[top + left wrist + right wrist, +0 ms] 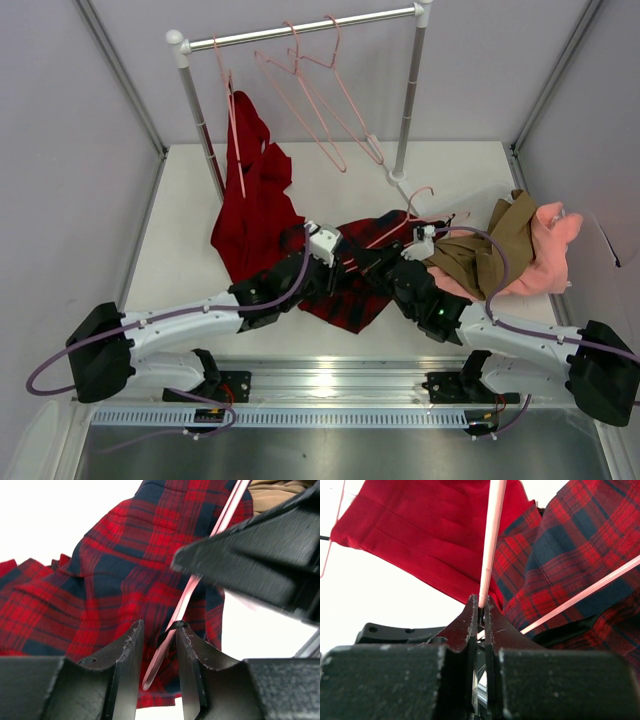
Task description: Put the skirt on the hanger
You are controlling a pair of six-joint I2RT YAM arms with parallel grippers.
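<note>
The red and navy plaid skirt [352,300] lies on the table between my two arms. A pale-pink hanger [402,222] lies across its top, hook toward the back right. My right gripper [386,263] is shut on one thin bar of the hanger [491,540], with the skirt [580,535] just beyond it. My left gripper [348,262] hovers over the skirt [115,570]. Its jaws [160,627] stand apart, and the end of a hanger bar [220,522] lies between them, close to the left finger.
A plain red garment [255,210] hangs from the rail [300,32] and drapes onto the table on the left. Pink hangers [320,110] hang on the rail. Tan and pink clothes [520,250] lie at the right. The right arm's black body [265,555] fills the left wrist view's right side.
</note>
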